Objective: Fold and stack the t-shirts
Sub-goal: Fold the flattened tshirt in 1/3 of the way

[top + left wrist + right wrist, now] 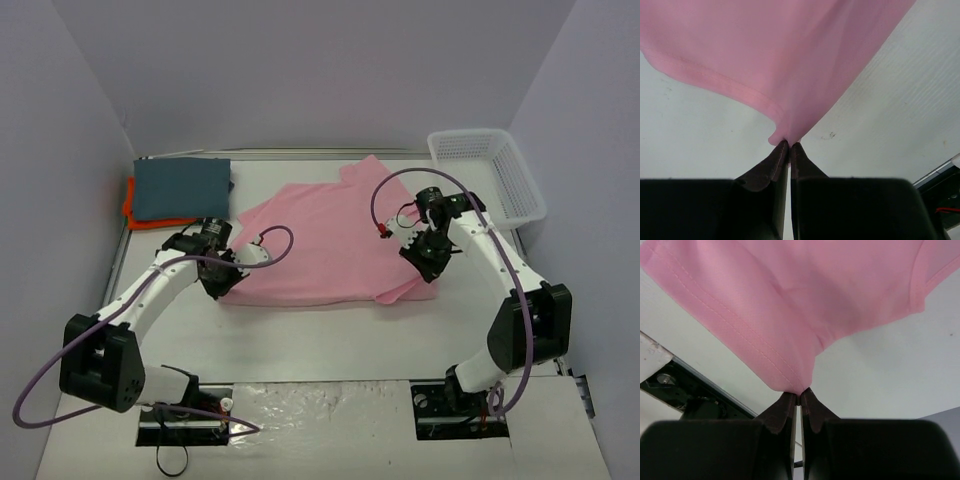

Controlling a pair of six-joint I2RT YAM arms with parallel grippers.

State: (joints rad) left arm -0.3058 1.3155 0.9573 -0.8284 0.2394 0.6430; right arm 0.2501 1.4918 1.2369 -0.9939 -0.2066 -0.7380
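1. The plain light pink short-sleeved soft cloth t-shirt (330,240) lies spread across the middle of the white matte bench (330,345). It sits a bit skewed, with one sleeve toward the far edge.
2. The left gripper (789,144) is clenched on the shirt's near-left hem corner. Its jaws are pressed together with a small pinch of pink cloth at the tips, and the fabric fans away from the pinch.
3. The right gripper (799,392) is clenched the same way on the near-right corner, with the cloth drawn to a point at its tips.
4. Why held so: the two corners are gripped well apart, so the hem stays stretched between them. Judged to be the set-up for carrying the near edge over in a fold.
5. Material: a thin knit with a double-stitched hem line showing. It drapes in smooth curves with no stiffness and will likely sag between the two grips.
6. The dark slate blue-grey t-shirt (182,187) is folded into a neat rectangle at the far-left corner, on top of the bright orange t-shirt (129,205). The orange one shows only as a strip along the left and near sides. Judged to be the stack the pink shirt joins.
7. The white plastic mesh basket (520,185) stands at the far right, apart from the pink shirt and not in use.
8. Progress: two shirts look done and the pink one is mid-fold.
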